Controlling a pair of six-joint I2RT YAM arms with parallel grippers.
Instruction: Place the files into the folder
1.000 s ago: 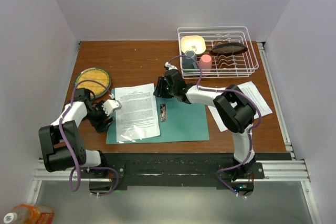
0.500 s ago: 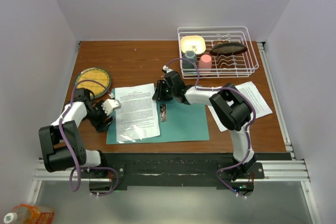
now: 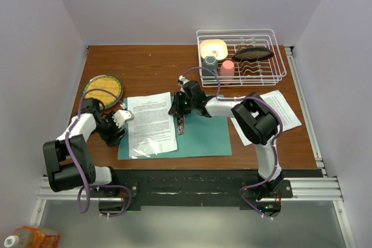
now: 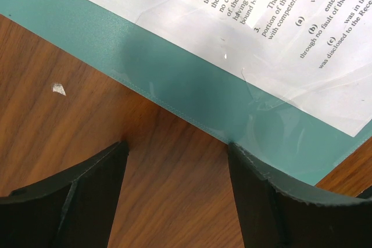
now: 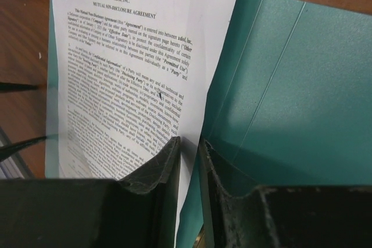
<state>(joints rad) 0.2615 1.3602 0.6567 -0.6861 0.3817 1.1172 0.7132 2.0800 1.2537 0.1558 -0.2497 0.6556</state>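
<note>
Files (image 5: 125, 85) edge sits between nearly-closed R jaws.

1. Brown wooden counter (image 3: 145, 65): open teal folder (image 3: 203, 137) lies flat, near centre.
2. Round woven disc (image 3: 103, 88) at left; white wire rack (image 3: 261, 74) far right.
3. Loose printed sheets (image 3: 285, 108) right of folder.

On my screen the flat card folder (image 3: 200, 135) is plain teal-green, the thin paper sheet (image 3: 151, 123) is white with dense black print, and the wooden table (image 3: 145, 68) is reddish brown. At ten o'clock the round woven mat (image 3: 103, 88) is golden yellow with a green rim. At one o'clock the wire rack (image 3: 241, 32) is white, its square bowl (image 3: 213, 49) pale yellow and its plastic cup (image 3: 227, 69) pink.
</note>
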